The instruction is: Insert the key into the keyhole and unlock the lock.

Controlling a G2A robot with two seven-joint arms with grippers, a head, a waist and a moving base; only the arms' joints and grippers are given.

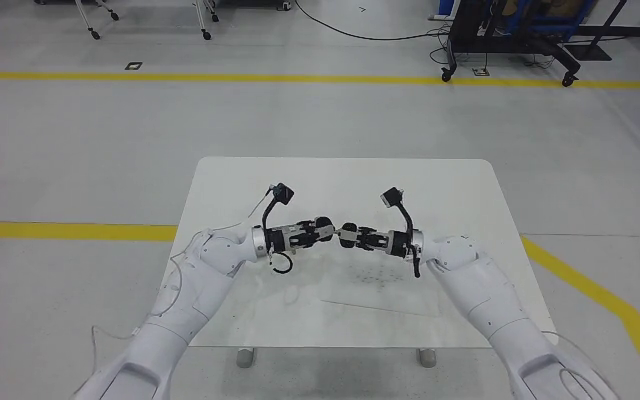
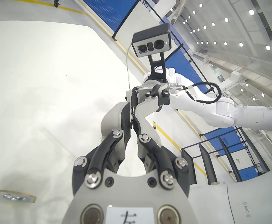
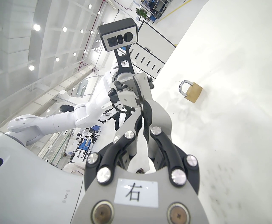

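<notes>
The key [image 2: 132,113] is being pinched in mid-air by the closed left gripper [image 2: 131,123] and closed right gripper [image 3: 142,112], which are meeting tip to tip. The padlock [image 3: 193,92] is lying on the table [image 1: 440,190], apart from both.

robotics test hall | yellow floor lines [image 1: 300,77] | high ceiling lights [image 2: 226,19]

Pale grey floor [image 1: 300,120] crossed by yellow lines [image 1: 200,76], white table [image 1: 350,185] (rounded corners), bright ceiling spotlights [image 2: 226,19].
</notes>
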